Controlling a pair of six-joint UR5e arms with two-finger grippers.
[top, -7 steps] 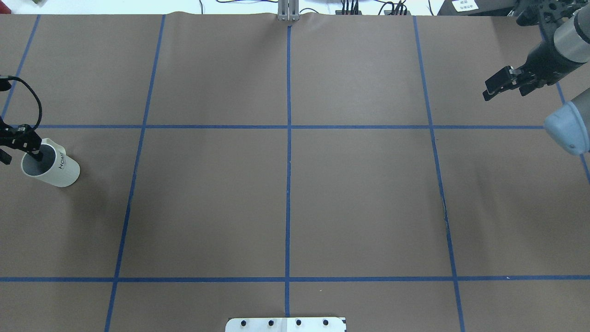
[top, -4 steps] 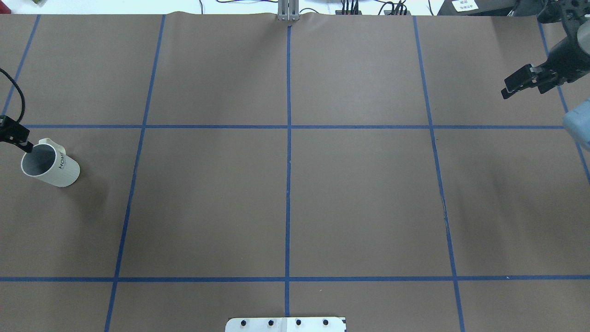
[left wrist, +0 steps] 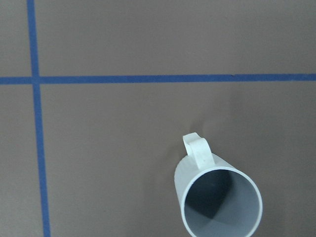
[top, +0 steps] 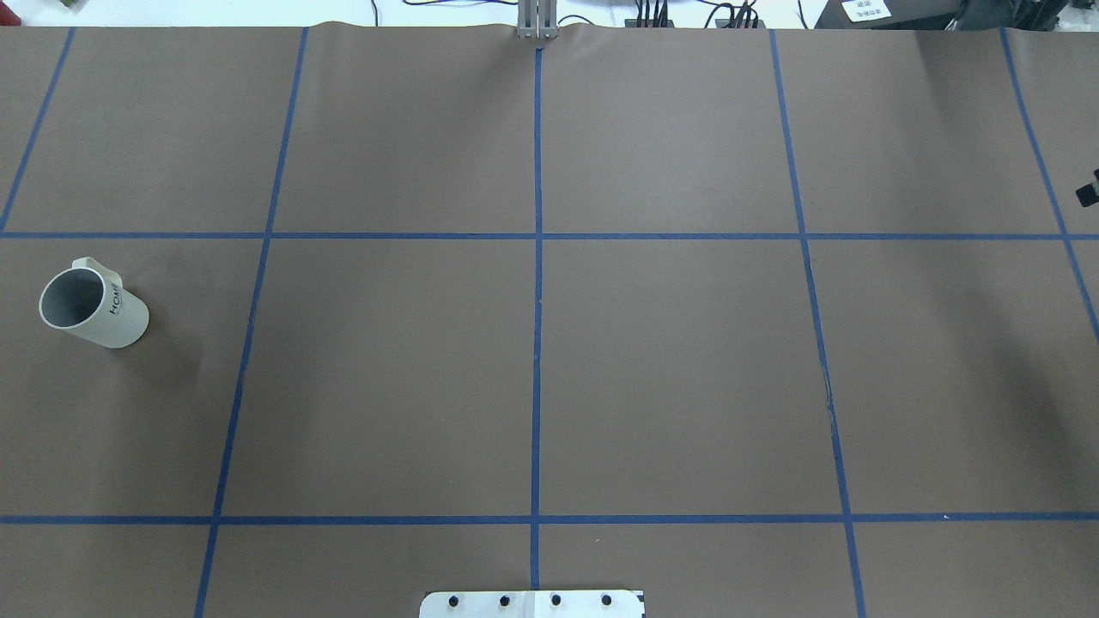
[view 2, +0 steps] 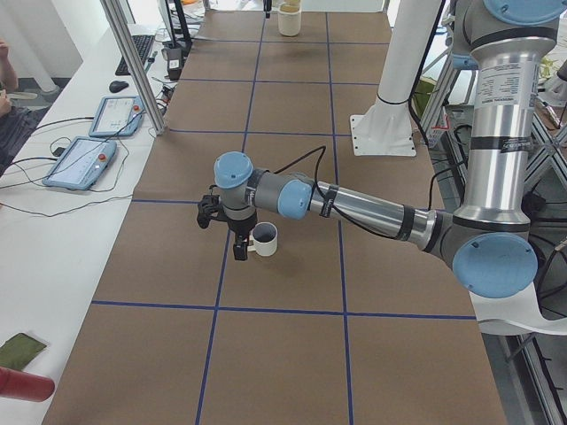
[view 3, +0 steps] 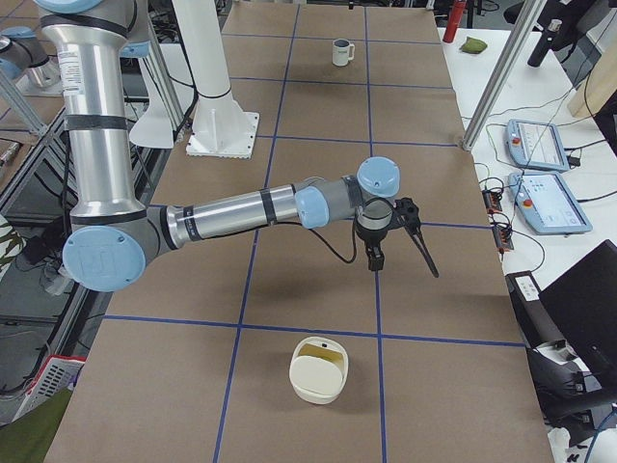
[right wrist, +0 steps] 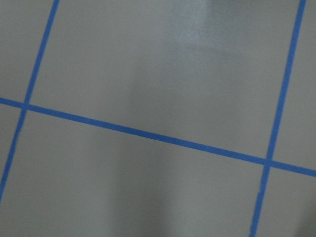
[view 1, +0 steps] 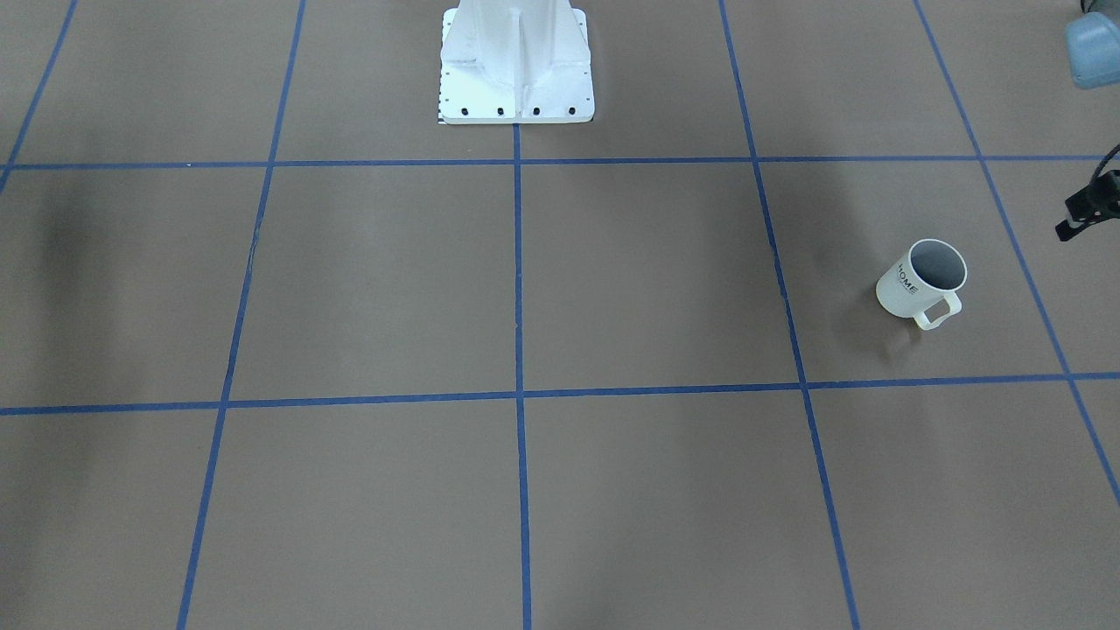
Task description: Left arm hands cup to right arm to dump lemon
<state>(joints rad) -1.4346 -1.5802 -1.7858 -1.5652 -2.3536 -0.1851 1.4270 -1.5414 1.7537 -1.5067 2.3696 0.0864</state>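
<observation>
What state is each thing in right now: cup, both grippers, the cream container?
cup: upright on the table, ungripped, no lemon visible inside.
left gripper: near the cup, not touching; open or shut unclear.
right gripper: over bare table, holding nothing; opening unclear.
cream container: standing alone, untouched.

Cup (top: 93, 306) is set upright on table (top: 670, 360) at the robot's left end, handle turned away from robot base (view 1: 516, 70). Left gripper (view 2: 230, 235) is held near it, not touching. Container (view 3: 318, 371) is placed at the right end. Right gripper (view 3: 400, 262) is held above the table, inward of the container.
</observation>
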